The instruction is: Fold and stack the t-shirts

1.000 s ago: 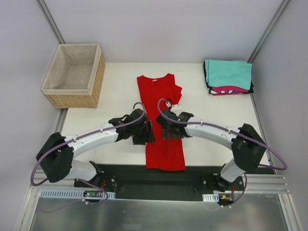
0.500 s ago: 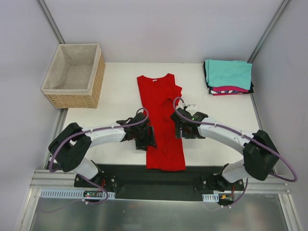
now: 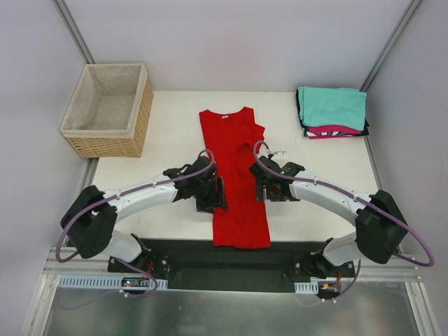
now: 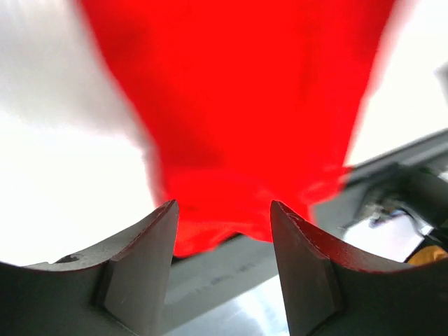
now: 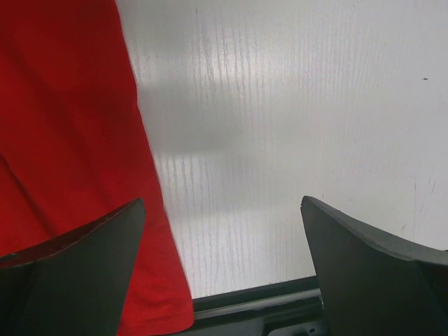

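A plain red t-shirt [image 3: 235, 168] lies as a long narrow strip down the table's middle, collar at the far end, hem at the near edge. My left gripper [image 3: 213, 195] hovers at its left edge, jaws partly open and nothing between them; in the left wrist view [image 4: 222, 204] the blurred red cloth [image 4: 238, 105] lies beyond the fingertips. My right gripper [image 3: 267, 184] sits at the shirt's right edge, wide open [image 5: 222, 201] over bare table, with the red cloth [image 5: 70, 140] under its left finger. Folded t-shirts are stacked at the back right: teal [image 3: 332, 106] on top, magenta [image 3: 334, 130] and black [image 3: 302, 115] below.
A wicker basket [image 3: 115, 145] with beige lining stands at the back left, nothing visible inside. The black base rail [image 3: 231, 262] runs along the near table edge just below the shirt's hem. White walls close in both sides.
My right gripper has shifted right, from above the shirt to its right edge. The left gripper stays at the left edge while its arm has swung. The shirt looks unchanged.
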Available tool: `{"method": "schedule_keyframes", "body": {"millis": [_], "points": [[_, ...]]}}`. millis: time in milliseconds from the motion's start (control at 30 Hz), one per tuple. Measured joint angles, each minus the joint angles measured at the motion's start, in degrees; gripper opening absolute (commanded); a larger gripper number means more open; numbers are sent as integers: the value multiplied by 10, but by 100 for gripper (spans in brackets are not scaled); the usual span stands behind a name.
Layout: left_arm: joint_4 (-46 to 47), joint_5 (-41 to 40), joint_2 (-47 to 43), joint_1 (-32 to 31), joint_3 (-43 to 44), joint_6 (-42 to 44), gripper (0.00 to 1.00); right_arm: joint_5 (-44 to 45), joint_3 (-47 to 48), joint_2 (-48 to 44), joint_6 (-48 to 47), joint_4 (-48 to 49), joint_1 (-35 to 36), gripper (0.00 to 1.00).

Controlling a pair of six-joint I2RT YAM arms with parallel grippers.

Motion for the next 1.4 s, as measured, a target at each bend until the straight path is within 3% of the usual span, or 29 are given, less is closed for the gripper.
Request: {"method": "schedule_keyframes", "body": {"millis": [167, 300, 667, 1033, 1400], "points": [[-67, -34, -60, 2, 113, 33, 57, 0, 0, 0, 0, 0, 0, 98], [-81, -44, -59, 21, 175, 52, 57, -1, 0, 0, 0, 1, -1, 98], [-75, -28, 167, 109, 210, 85, 56, 0, -10, -41, -3, 3, -6, 98], [-46, 35, 297, 159, 443, 128, 57, -3, -10, -46, -21, 15, -15, 98], [-43, 48, 416, 223, 535, 140, 57, -18, -11, -43, -49, 42, -31, 98]]}}
